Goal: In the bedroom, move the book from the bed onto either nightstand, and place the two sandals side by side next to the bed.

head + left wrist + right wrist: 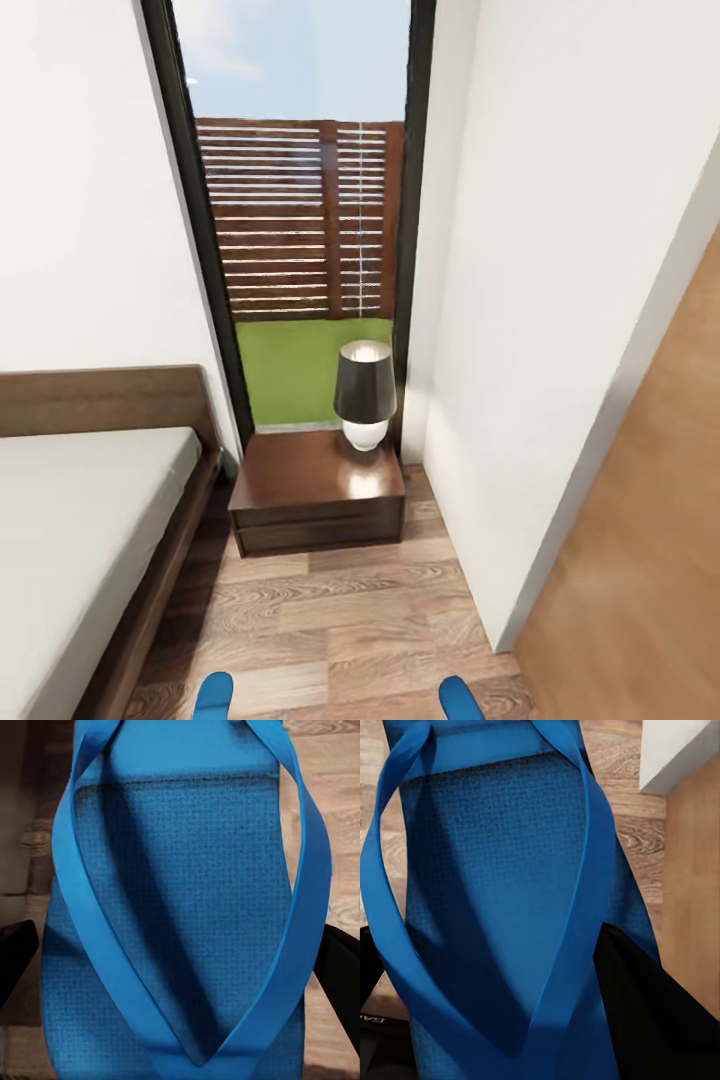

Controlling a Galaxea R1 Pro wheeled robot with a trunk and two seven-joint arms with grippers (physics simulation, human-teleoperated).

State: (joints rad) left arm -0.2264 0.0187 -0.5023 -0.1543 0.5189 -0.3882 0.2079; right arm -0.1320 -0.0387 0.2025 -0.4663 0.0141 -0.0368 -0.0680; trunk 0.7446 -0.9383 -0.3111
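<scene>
The small dark reddish-brown wooden nightstand (pixel 318 490) stands against the tall dark-framed window (pixel 300 200), a dark-shaded lamp with a white base (pixel 364 392) on its glossy tabletop. Just beside the nightstand lies the low bed with a pale mattress and brown headboard (pixel 80 520). Nearer the camera than the nightstand, over the light-brown plank floor (pixel 340 620), two bright blue flip-flop tips show: the left sandal (pixel 214 696) (pixel 180 915) and the right sandal (pixel 460 698) (pixel 502 892), well apart. The left gripper's black fingers (pixel 15 956) flank the left sandal; the right gripper's fingers (pixel 652 1012) flank the right sandal; whether either grasps, I cannot tell.
</scene>
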